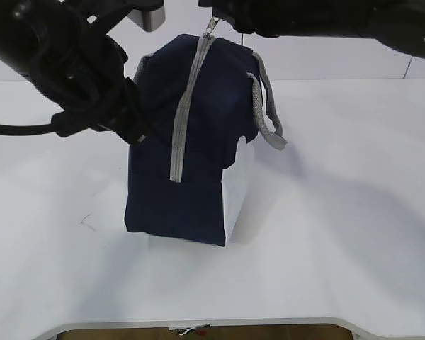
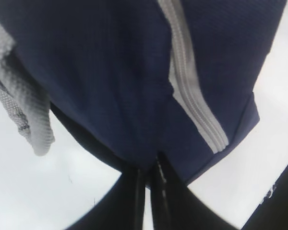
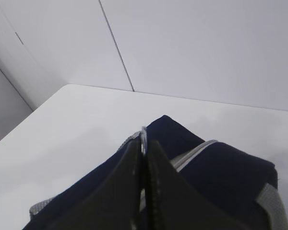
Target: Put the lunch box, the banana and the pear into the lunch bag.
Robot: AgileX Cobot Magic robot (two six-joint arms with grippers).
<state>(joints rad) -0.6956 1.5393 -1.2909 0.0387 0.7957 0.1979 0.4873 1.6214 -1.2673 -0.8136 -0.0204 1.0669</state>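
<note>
The bag (image 1: 198, 142) stands upright on the white table (image 1: 340, 234), a little left of the middle. Its grey zipper (image 1: 186, 106) is closed and runs down the front face. A grey strap (image 1: 267, 110) hangs on its right side.

The left gripper (image 2: 146, 179) has its fingers pressed together on a fold of the navy fabric at the bag's left side. The right gripper (image 3: 143, 158) is above the bag, and its fingers are closed on the metal ring pull (image 3: 143, 136) at the top end of the zipper.
</note>
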